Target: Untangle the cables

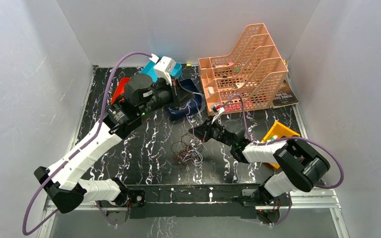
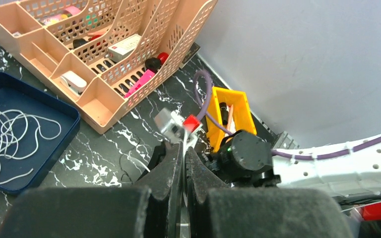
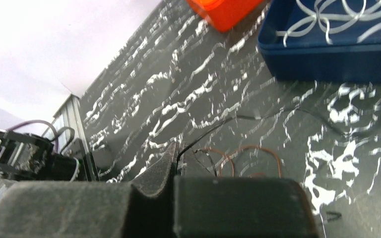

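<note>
The whole tabletop (image 1: 149, 144) is viewed from above and behind the arm bases (image 1: 138, 198), toward its far edge. From beside the far edge, over the left gripper (image 2: 183, 148), the far right corner and the peach organizer (image 2: 173, 34) are faced. Past the right gripper (image 3: 176, 161), the near left corner is seen, low and close. The blue tray (image 2: 49, 148) is shared by all three views.

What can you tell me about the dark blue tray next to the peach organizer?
The dark blue tray is shallow and rectangular, with rounded corners and a low raised rim. It looks like smooth plastic or metal. It sits flat on the black marbled table, close beside the peach organizer, and a narrow gap seems to separate them. Loose loops of thin white cable lie on its floor. Nothing else shows in the visible part.
</note>
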You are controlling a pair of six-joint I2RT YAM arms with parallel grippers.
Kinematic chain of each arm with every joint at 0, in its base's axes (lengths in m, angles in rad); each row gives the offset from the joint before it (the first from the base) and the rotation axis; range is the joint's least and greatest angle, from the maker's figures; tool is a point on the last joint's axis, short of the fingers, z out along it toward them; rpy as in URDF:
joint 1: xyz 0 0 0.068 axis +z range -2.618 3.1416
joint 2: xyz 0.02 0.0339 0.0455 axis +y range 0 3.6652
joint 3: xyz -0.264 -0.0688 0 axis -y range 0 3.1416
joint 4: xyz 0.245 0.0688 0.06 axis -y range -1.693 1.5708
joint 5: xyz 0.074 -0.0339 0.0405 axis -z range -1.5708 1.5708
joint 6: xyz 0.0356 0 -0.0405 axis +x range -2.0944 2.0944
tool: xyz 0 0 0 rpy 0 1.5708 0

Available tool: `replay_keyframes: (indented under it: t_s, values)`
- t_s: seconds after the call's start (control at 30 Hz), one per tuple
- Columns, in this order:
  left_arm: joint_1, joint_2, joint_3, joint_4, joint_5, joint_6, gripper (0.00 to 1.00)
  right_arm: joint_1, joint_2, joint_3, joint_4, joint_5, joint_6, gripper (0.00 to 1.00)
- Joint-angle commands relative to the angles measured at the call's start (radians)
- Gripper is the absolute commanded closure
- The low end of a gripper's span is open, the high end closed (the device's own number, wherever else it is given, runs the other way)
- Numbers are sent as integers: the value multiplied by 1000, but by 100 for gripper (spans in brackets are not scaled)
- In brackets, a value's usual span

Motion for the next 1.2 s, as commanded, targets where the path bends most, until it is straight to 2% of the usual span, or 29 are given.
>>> replay_keyframes:
  t_s: [0.0,0.3,0.4,0.53,0.9,1.17]
  values:
    - [5,-44,87,40,-16,12,100,3,30,-48,93,-18,18,100]
    - [6,-44,148,62,-37,39,100,2,87,-96,144,-35,47,100]
    - [6,-39,166,52,-44,48,100,2,50,-96,112,-32,40,94]
    - [6,-32,177,50,-40,50,100,2,-74,-86,-22,10,-10,80]
    - [5,-30,148,50,-56,51,100,3,-568,-56,-536,164,-199,39]
    - [6,-32,134,52,-72,44,100,3,-709,-6,-644,81,-326,31]
